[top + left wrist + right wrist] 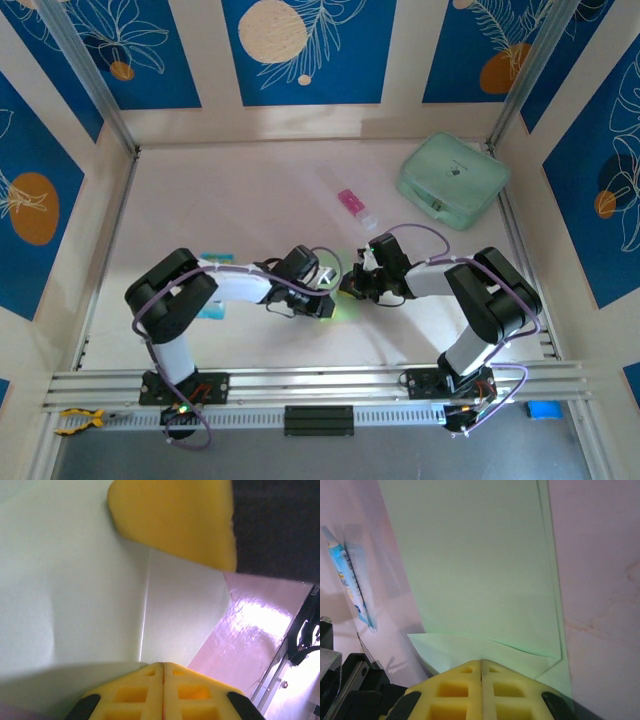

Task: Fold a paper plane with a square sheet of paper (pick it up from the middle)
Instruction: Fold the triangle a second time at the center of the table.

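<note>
I see pale green paper, a mint-green case, a pink tube, a blue-and-white packet, and blue walls with white leaves and orange circles.

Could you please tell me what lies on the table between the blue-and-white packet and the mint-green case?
A small pink-and-white tube lies there, nearer the mint-green case than the blue-and-white packet; the top view shows it.

Overhead camera looks down; 2 wrist cameras hug paper.
</note>
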Controlling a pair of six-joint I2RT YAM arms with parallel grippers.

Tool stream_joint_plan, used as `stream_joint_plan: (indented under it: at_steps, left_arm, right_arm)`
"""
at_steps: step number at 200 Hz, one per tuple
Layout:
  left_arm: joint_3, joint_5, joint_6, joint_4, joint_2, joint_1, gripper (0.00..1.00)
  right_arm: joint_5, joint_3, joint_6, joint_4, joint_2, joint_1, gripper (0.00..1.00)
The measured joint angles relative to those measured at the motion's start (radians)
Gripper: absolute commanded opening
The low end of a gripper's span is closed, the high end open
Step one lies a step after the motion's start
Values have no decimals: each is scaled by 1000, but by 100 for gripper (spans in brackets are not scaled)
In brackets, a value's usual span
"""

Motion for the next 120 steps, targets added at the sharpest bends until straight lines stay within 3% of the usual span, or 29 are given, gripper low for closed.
stream_joint_plan:
  at_steps: [120]
  left_arm:
    - [-64, -43, 31, -144, -129, -19, 3]
  right_arm:
    - [0, 0, -3, -2, 0, 0, 2]
